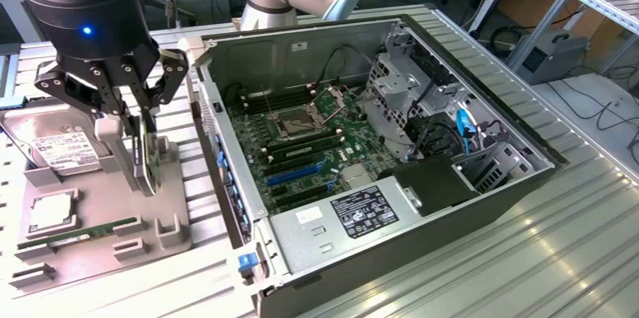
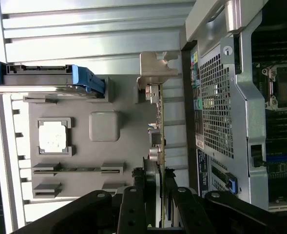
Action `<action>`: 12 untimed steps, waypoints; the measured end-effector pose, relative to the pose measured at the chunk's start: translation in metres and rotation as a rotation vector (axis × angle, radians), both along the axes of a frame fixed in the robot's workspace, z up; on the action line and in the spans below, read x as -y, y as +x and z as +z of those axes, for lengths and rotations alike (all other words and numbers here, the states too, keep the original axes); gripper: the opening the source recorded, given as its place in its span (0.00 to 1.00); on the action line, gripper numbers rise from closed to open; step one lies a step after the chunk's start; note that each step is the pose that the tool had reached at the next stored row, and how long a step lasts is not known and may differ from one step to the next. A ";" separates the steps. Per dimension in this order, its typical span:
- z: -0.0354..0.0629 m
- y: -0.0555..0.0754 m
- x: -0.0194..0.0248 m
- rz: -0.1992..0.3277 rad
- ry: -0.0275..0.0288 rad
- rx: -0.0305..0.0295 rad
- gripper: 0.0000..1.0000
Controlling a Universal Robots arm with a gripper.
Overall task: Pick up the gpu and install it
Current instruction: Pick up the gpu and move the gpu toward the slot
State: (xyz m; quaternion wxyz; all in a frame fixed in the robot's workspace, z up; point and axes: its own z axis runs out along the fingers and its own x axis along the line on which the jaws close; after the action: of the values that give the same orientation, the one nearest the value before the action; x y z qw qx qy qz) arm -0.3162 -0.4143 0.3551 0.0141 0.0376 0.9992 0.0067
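The gpu (image 1: 148, 155) stands upright on its edge at the grey holder tray (image 1: 95, 254), on the exterior view's left of the open computer case (image 1: 399, 161). My gripper (image 1: 138, 112) hangs straight above it, shut on the card's upper edge. In the wrist view the gpu (image 2: 161, 131) shows edge-on as a thin board, its silver bracket (image 2: 158, 66) at the far end. The black fingers (image 2: 139, 187) of the gripper (image 2: 155, 184) press on both faces. Whether the card's lower edge still rests in the tray I cannot tell.
The tray also carries a silver hard drive (image 1: 55, 146), a processor chip (image 1: 50, 213) and a green memory stick (image 1: 80, 234). Inside the case the motherboard shows blue expansion slots (image 1: 295, 176). The case's metal rear wall (image 2: 221, 97) stands close beside the card.
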 end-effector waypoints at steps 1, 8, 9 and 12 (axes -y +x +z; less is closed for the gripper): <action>0.0009 0.000 0.0000 0.000 -0.0001 -0.0001 0.27; 0.0058 0.000 0.0000 0.000 -0.0001 -0.0001 0.27; 0.0066 0.000 0.0000 0.000 -0.0001 -0.0001 0.27; 0.0088 0.000 0.0000 0.000 -0.0001 -0.0001 0.27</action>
State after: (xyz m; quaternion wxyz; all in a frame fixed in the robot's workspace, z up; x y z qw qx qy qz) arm -0.3160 -0.4143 0.3638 0.0140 0.0376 0.9992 0.0066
